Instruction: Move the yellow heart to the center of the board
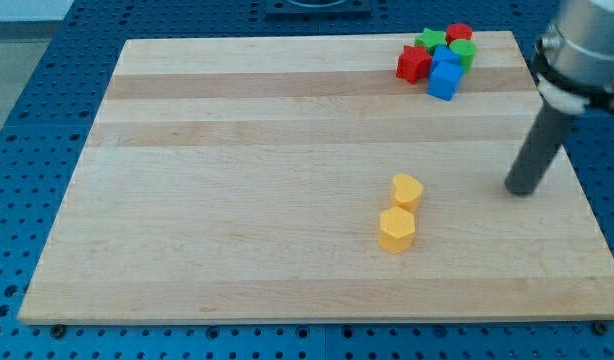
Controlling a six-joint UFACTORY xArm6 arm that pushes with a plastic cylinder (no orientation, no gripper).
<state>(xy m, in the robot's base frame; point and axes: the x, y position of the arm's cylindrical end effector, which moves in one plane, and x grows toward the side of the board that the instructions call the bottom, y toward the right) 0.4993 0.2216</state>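
toward the view's right edge, my tip (pixel 521 190) rests on the wooden tabletop (pixel 237 200), well apart from every block and to the right of the two yellow ones. the rod carries no jaws, so nothing spreads or pinches — contact is by pushing only.

the yellow heart (pixel 407 190) lies right of the board's centre and a little below it, just above and touching, or nearly touching, a yellow hexagonal block (pixel 396 229). the centre lies up and to the left of the heart. a good push would therefore start from the heart's right side, slightly below its middle, and travel leftward and a little upward — keeping the line through the heart's middle so it does not spin off, and staying clear of the hexagonal block so that one is not dragged along.

counts: two yellow blocks near mid-board; in the cluster at the view's top right, two red blocks (pixel 413 64), two blue blocks (pixel 444 80), and two green ones (pixel 430 39), one of them a star. eight blocks in all, as far as can be made out.
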